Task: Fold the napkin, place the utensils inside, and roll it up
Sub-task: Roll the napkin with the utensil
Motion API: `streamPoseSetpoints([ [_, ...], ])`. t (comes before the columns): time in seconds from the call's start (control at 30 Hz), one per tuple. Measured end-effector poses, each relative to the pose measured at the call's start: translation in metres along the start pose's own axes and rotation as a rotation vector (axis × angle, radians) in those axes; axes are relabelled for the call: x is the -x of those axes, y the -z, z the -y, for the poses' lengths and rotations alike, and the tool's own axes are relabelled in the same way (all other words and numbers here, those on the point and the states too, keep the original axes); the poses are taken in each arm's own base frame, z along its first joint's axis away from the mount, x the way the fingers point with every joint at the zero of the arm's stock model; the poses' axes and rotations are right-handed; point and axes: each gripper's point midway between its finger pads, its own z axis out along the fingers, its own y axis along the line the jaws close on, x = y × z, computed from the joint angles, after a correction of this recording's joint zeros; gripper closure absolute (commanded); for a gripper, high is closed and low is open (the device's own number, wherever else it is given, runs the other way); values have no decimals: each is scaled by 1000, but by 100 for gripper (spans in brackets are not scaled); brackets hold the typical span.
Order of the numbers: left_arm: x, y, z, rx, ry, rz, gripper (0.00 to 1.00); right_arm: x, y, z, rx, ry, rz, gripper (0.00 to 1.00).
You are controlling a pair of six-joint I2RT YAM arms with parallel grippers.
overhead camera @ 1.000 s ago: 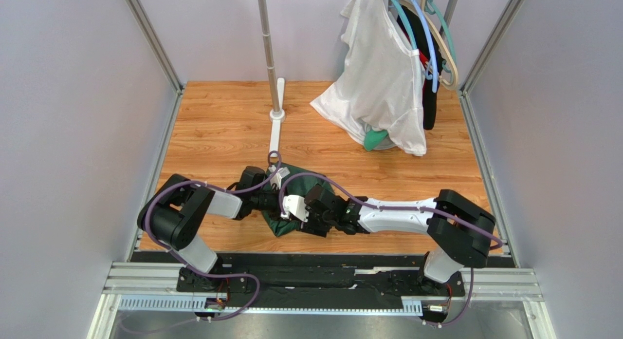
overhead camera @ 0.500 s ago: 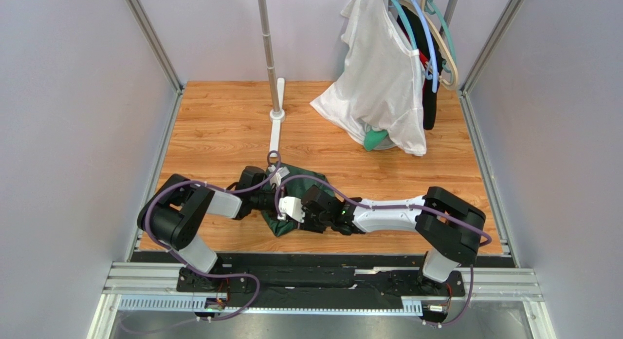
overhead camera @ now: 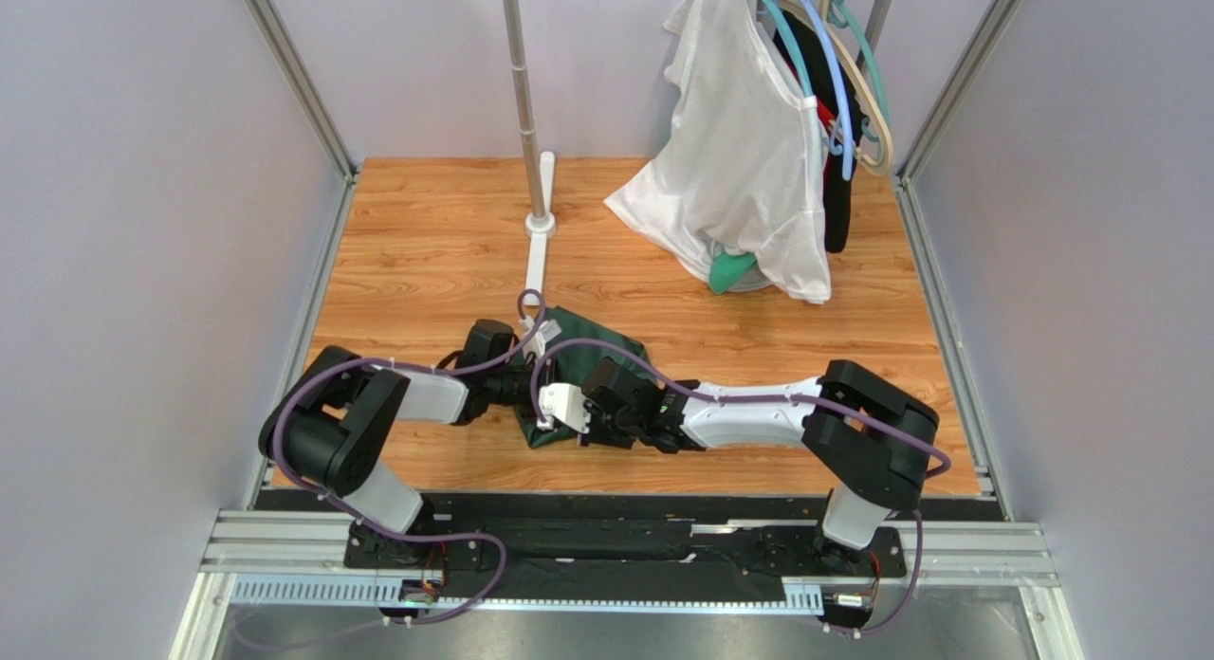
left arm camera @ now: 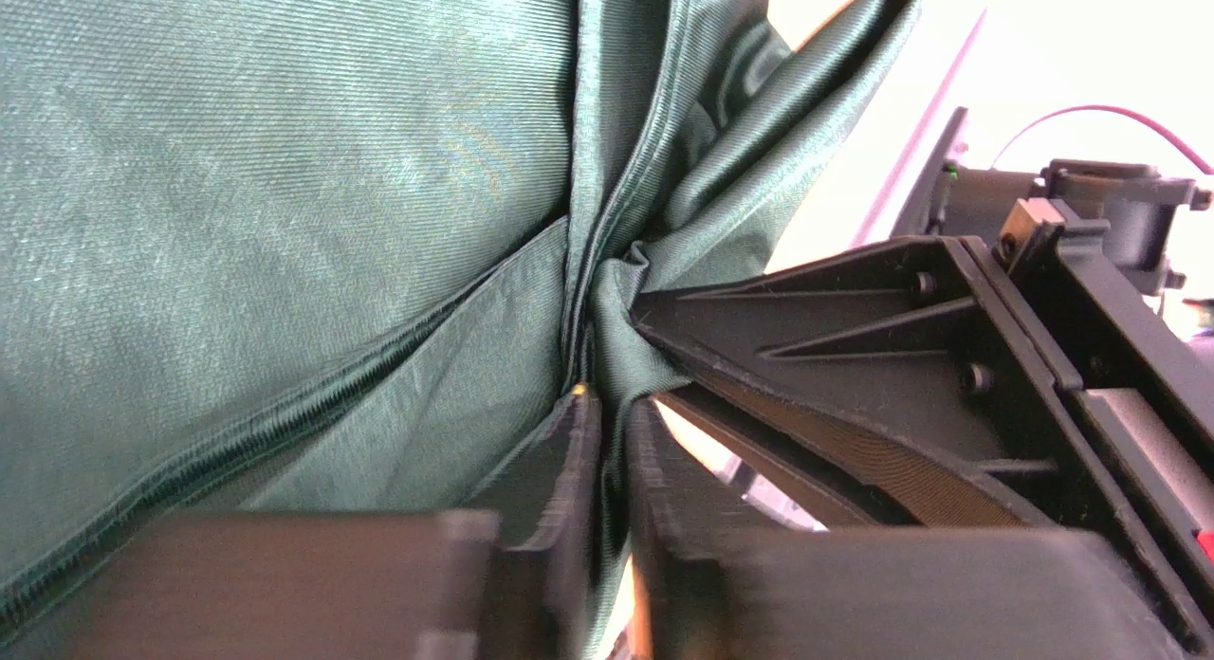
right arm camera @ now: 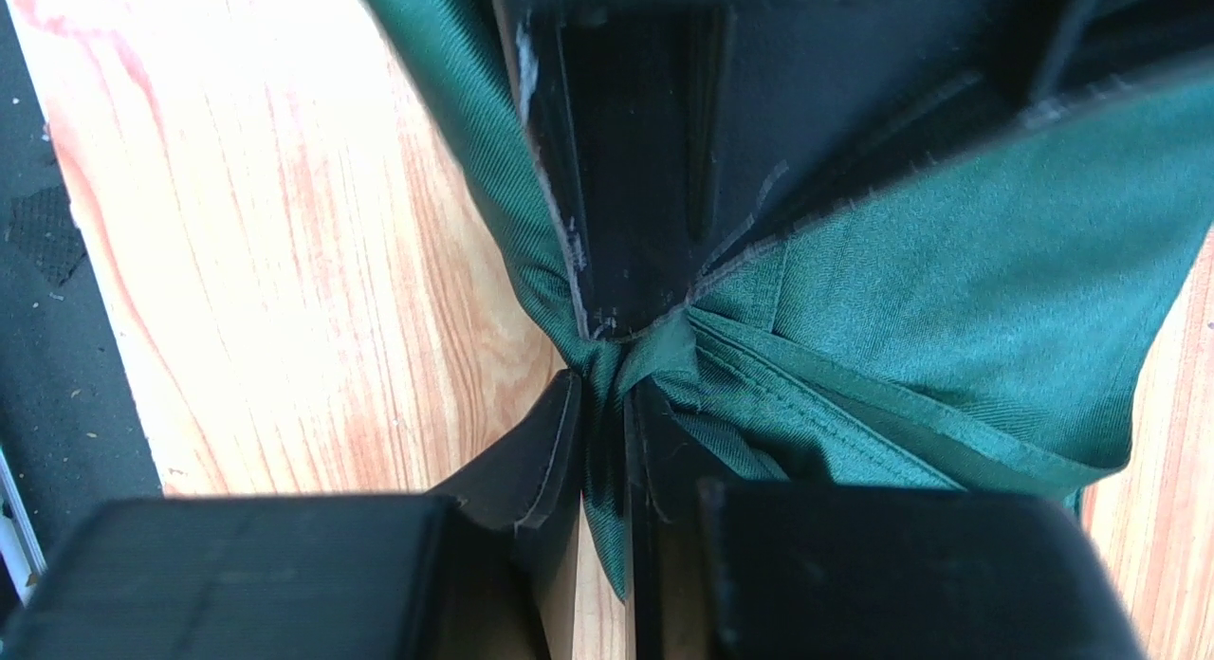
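The dark green napkin [overhead camera: 570,329] lies bunched on the wooden table [overhead camera: 413,248] between the two arms. In the left wrist view its folds [left arm camera: 285,191] fill much of the frame. My left gripper [left arm camera: 606,418] pinches a gathered ridge of the cloth, jaws nearly together. My right gripper [right arm camera: 606,404] is shut on the same bunched corner [right arm camera: 912,305] from the opposite side, tip to tip with the left fingers [right arm camera: 627,162]. From above, both grippers meet at the cloth's near edge [overhead camera: 536,404]. The utensils are out of view.
A clothes rack pole [overhead camera: 525,105] and its white base [overhead camera: 539,248] stand just behind the napkin. A white garment [overhead camera: 741,148] on hangers and a brighter green garment [overhead camera: 731,272] hang at the back right. Grey walls and metal rails close both sides.
My right gripper has closed onto the napkin and its arm has reached further left. The cloth is drawn into a narrower bunch. The left arm barely moved.
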Motion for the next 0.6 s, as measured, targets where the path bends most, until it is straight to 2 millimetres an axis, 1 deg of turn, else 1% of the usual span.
streamPoseSetpoints([
  [0.07, 3, 2, 0, 23, -3, 8, 55, 1, -1, 1, 0, -8, -4, 100],
  [0.1, 5, 4, 1, 35, -10, 16, 47, 1, -1, 2, 0, -15, -6, 100],
  [0.13, 8, 6, 1, 46, -18, 26, 43, 2, -1, 2, 0, -24, -8, 100],
  [0.2, 14, 11, 5, 68, -41, 53, 39, 2, -2, 2, 0, -47, -15, 100],
  [0.3, 23, 23, 11, 112, -71, 105, 38, 3, -2, 2, 3, -79, -27, 100],
  [0.37, 31, 32, 11, 163, -100, 152, 37, 7, -1, 3, 5, -92, -18, 100],
  [0.53, 38, 52, 2, 289, -122, 241, 36, 18, 0, -3, 34, -119, -2, 100],
  [0.57, 38, 56, -1, 312, -121, 255, 36, 18, 1, -4, 38, -128, -3, 100],
  [0.6, 38, 59, -2, 329, -119, 264, 36, 13, 2, -6, 41, -149, -23, 100],
])
